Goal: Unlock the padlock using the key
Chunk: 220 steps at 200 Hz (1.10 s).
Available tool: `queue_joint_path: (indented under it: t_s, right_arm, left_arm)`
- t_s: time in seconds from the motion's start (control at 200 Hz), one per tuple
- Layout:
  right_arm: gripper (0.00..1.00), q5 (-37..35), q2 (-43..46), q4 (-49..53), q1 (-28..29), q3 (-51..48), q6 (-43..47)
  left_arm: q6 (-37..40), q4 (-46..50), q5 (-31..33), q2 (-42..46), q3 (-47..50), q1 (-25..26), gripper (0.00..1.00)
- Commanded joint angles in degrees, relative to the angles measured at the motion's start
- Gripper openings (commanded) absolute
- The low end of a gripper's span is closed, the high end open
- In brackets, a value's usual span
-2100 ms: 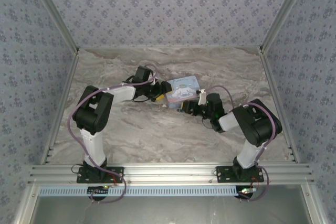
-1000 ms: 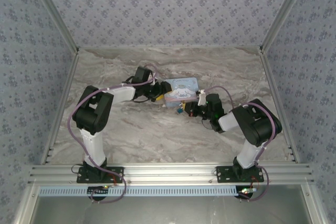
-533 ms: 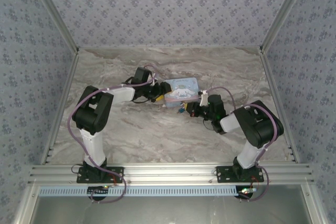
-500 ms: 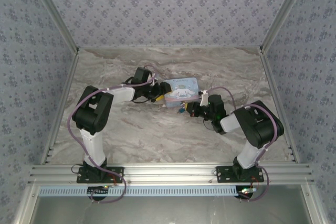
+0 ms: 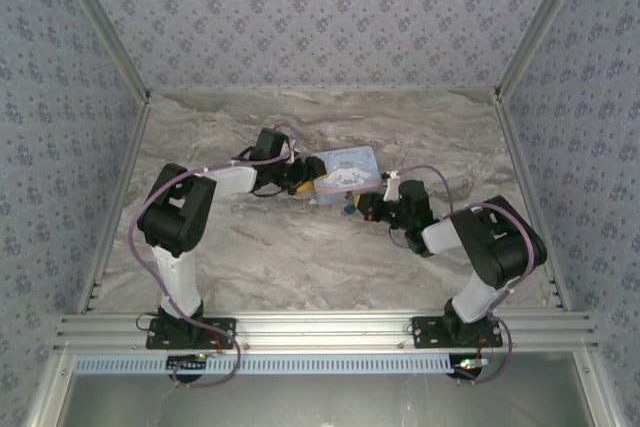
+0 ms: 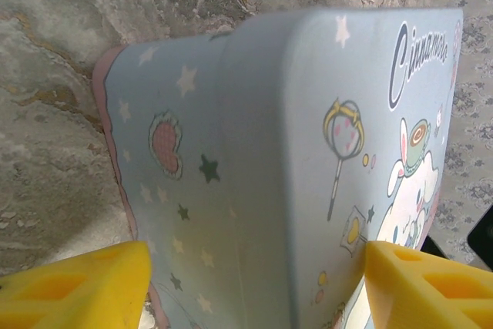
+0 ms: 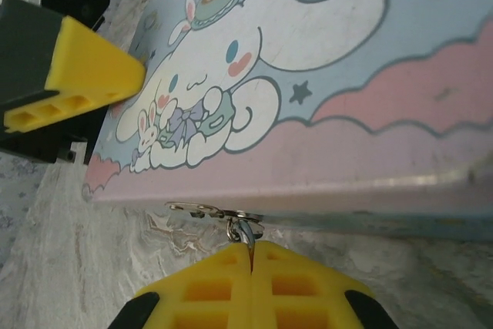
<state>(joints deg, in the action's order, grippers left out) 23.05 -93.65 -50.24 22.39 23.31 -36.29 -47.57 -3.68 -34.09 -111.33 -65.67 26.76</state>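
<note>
My right gripper (image 7: 252,252) is shut on the small padlock's metal shackle. A flat metal piece (image 7: 196,208) hangs from that shackle against the near edge of the pale blue cartoon tin (image 7: 347,75). In the top view the right gripper (image 5: 357,205) sits at the tin's (image 5: 345,169) near edge. I can make out the blue-teal padlock there, beside the fingertips. My left gripper (image 6: 254,290) is open, with one yellow finger on each side of the tin's (image 6: 308,152) left end.
The marble table (image 5: 280,247) is walled by patterned panels on three sides. Both arms meet at the tin in mid-table. The left gripper's yellow finger (image 7: 85,75) lies over the lid's left end, away from my right fingers.
The right arm's elbow has swung outward to the right and its gripper has edged closer to the tin's near edge. The tin has shifted slightly. The left arm stays put.
</note>
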Motion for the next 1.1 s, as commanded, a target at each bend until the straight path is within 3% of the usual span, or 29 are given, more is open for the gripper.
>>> queue_joint_path:
  t_s: [0.0, 0.51, 0.82, 1.094]
  right_arm:
    - [0.02, -2.7, 4.8, 2.6, -1.3, -0.6, -0.3]
    - [0.01, -1.9, 16.8, 17.6, -6.3, -2.4, 4.3]
    - [0.02, -0.1, 33.4, 49.2, -7.3, 5.1, 15.8]
    - [0.01, 7.5, 36.6, 75.0, -6.9, 15.8, 23.7]
  left_arm:
    - [1.0, 3.6, 1.9, 1.0, 1.5, -0.7, 0.72]
    - [0.6, 0.7, 0.3, 3.6, 2.2, -1.8, 0.72]
    - [4.9, -0.3, 5.4, 15.1, 3.9, -3.8, 0.75]
    - [12.5, -1.6, 16.4, 30.2, 7.4, -5.2, 0.79]
